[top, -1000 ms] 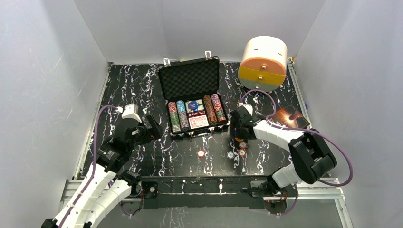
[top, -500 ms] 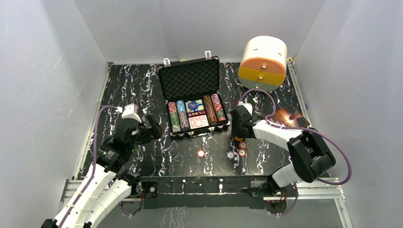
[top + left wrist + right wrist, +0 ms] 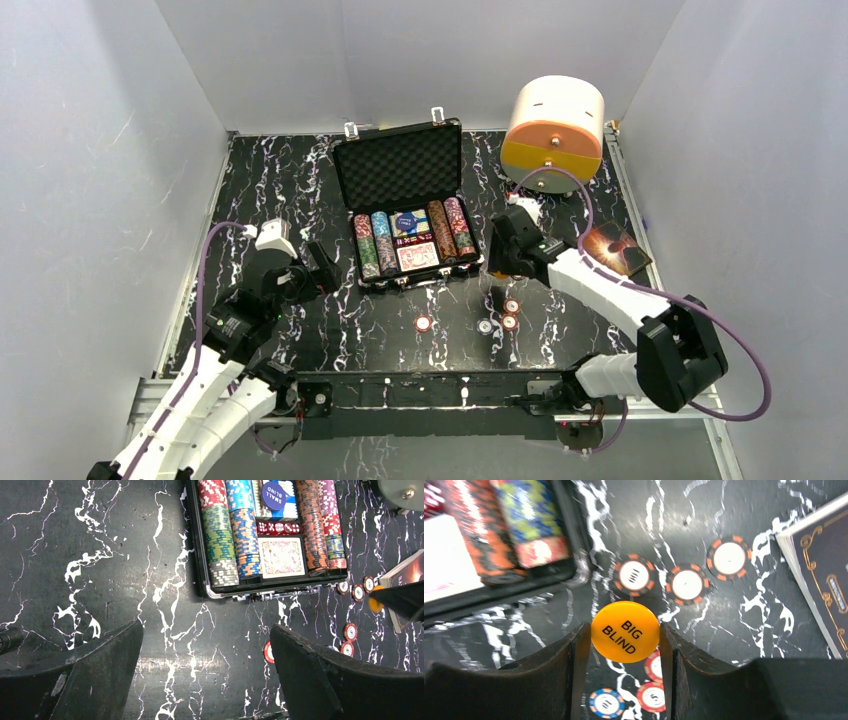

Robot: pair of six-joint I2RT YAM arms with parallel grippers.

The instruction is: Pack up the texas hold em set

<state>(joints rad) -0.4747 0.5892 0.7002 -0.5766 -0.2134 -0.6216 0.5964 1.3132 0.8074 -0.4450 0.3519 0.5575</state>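
Right jaws: clamped on the yellow disc (image 3: 625, 631), one finger on each side.
Left jaws: wide apart, nothing in them, over bare worktop (image 3: 100, 555).
Loose chips (image 3: 687, 584): flat on the worktop, near the right jaws; the disc hides part of one.
Right arm (image 3: 600, 285): reaches in from the right, wrist just by the case's front right corner.
Left arm (image 3: 235, 330): bent, wrist near the case's front left corner.
Briefcase (image 3: 398, 165): open mid-worktop, lid up at the back; chip rows (image 3: 370, 245) and card deck (image 3: 417, 257) inside.
Book (image 3: 615, 247): right of the right arm.
Drawer box (image 3: 555, 120): far right corner.
Right wrist view only: the disc reads BIG BLIND.
Left wrist and top external views: red dice (image 3: 278, 528) behind the deck.
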